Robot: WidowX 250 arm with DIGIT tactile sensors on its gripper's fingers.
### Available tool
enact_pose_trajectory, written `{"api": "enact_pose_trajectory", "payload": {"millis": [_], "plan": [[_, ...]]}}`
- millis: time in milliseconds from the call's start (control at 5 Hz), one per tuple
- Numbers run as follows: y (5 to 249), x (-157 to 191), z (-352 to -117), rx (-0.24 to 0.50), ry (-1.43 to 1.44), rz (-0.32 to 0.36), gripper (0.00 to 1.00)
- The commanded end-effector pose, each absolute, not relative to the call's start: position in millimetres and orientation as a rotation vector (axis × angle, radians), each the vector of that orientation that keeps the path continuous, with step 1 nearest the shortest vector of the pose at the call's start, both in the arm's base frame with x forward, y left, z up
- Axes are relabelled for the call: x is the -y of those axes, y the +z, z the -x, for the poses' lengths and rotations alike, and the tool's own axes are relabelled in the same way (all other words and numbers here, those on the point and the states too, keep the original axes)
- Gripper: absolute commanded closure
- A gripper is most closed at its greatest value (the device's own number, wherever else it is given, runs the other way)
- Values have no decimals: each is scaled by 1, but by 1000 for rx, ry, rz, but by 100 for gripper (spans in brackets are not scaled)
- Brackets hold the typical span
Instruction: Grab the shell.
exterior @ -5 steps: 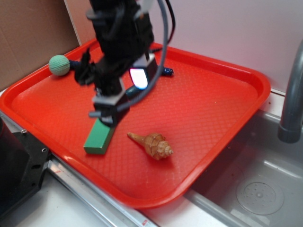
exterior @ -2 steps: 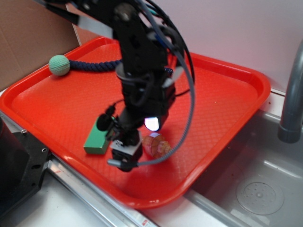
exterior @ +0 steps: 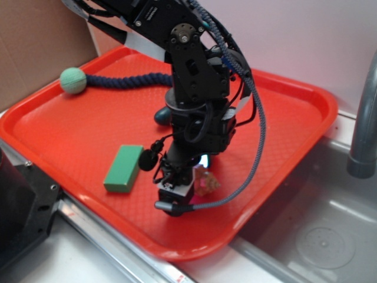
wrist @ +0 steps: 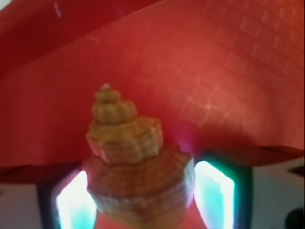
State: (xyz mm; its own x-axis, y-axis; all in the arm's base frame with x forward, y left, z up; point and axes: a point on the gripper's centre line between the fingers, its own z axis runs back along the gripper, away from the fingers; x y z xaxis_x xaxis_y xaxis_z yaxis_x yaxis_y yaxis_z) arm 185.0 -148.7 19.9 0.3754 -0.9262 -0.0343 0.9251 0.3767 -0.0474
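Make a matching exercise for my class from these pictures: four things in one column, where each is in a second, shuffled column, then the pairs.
Things
1. shell
2. green block
3. ball
4. tap

Places
A. far left edge of the tray, at a rope's end
B. between the gripper's fingers
C. over the sink, off the tray
D. flat on the tray, left of the gripper

Pairs: 1-B, 2-D, 3-A, 4-C

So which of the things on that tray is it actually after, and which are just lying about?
Part of the job:
- the shell, between the two pads
- the claw, down around it

Just lying about:
- the green block
- the rope toy with its green ball
- the red tray underneath
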Motion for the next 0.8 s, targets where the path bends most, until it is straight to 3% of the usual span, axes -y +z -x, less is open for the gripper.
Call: {"api": "enact_pose_trajectory", "payload": {"millis": [0,200,600], "plan": [[25,152,-180,-25,-1173,8,100],[49,134,-186,-13,-948,-20,100],[126,79,-196,21,-455,16,100]]}}
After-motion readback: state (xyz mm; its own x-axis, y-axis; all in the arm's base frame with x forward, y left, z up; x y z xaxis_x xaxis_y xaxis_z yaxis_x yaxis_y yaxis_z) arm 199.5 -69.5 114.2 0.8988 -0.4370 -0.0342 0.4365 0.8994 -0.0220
